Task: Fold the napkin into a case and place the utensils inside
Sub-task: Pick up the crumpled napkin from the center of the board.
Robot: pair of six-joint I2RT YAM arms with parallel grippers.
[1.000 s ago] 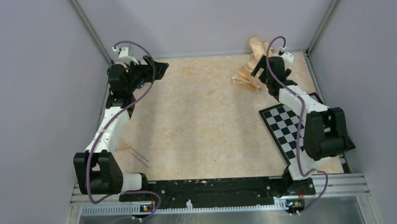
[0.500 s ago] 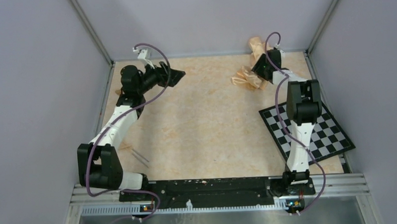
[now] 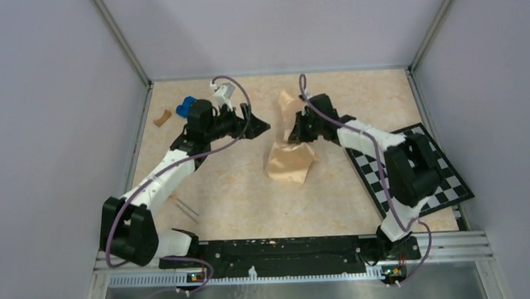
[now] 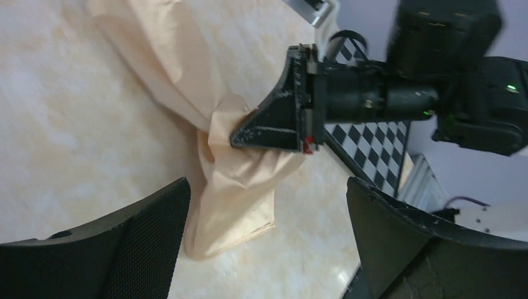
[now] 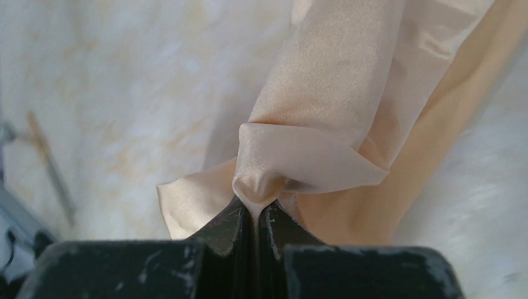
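Tabletop (image 3: pixel 237 190), mottled peach between lilac walls (image 3: pixel 278 29), bears the crumpled napkin (image 3: pixel 291 163).

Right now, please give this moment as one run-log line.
right jaws: shut on napkin | left jaws: open, empty | utensils: lying apart from napkin

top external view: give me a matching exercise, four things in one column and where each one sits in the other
Things:
1. napkin
2. checkerboard
3. blue toy car
4. utensils

Places:
a. near left
b. far left
c. right edge
d. middle, pinched by the shut right gripper

Pairs: 1-d, 2-c, 3-b, 4-a
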